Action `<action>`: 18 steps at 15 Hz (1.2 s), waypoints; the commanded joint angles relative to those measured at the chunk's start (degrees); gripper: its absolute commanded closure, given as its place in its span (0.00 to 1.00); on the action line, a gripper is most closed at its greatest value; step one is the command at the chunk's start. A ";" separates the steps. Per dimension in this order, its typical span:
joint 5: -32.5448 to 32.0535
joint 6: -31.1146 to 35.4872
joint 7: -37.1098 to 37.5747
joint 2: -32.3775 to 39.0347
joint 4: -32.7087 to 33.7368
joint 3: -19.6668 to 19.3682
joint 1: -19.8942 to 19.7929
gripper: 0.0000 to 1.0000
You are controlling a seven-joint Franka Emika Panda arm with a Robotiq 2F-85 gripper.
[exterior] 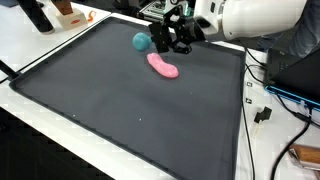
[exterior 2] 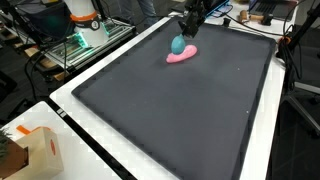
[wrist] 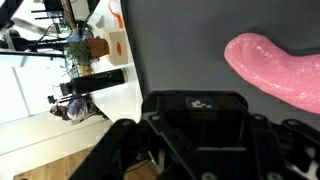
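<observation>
Wrist view: pink blob (wrist: 275,72) near jaws; logo (wrist: 197,103) illegible.

Pink blob (exterior: 163,66), teal ball (exterior: 140,41), black hand (exterior: 161,42), white arm (exterior: 250,15), dark grey mat (exterior: 130,110)

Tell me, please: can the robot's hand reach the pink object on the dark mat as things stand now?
Probably yes. The hand hovers close by the pink object, and nothing covers it or stands between them. Only the teal ball hangs from the hand and might bump it on the way down.
</observation>
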 commanded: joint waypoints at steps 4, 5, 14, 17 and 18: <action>7.49 6.77 -5.03 -7.97 -5.32 0.61 -3.87 0.65; 9.00 7.86 -5.76 -9.23 -6.05 0.54 -4.40 0.65; 22.61 20.34 -13.96 -21.41 -14.71 -0.37 -9.68 0.65; 27.51 24.92 -17.83 -25.76 -18.28 -0.63 -11.65 0.65; 28.88 26.32 -19.05 -27.10 -19.47 -0.74 -12.18 0.65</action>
